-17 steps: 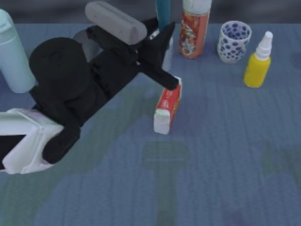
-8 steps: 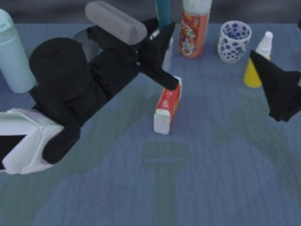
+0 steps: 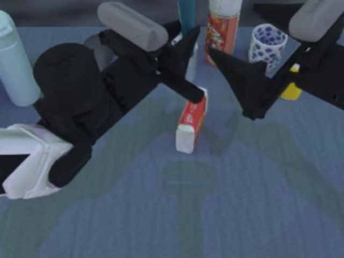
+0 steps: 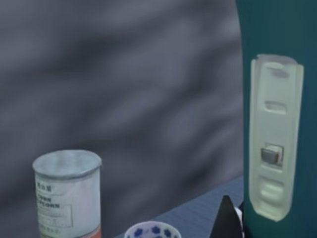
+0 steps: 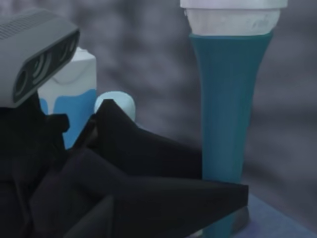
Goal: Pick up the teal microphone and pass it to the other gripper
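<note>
Microphone [image 3: 186, 15] is standing upright just beside the orange can [image 3: 222, 32], with the left gripper [image 3: 188, 67] closing its fingers around the teal handle, so I am judging the pick-up done. Coming in from the far side of that can, the right gripper [image 3: 232, 80] is holding its fingers spread, not yet touching the handle. Taking hold and the left's release are remaining.

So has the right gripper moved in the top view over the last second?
Yes. The right gripper has come in from the table's right, passing the yellow dropper bottle and the spotted cup, toward the teal microphone held by the left gripper.
</note>
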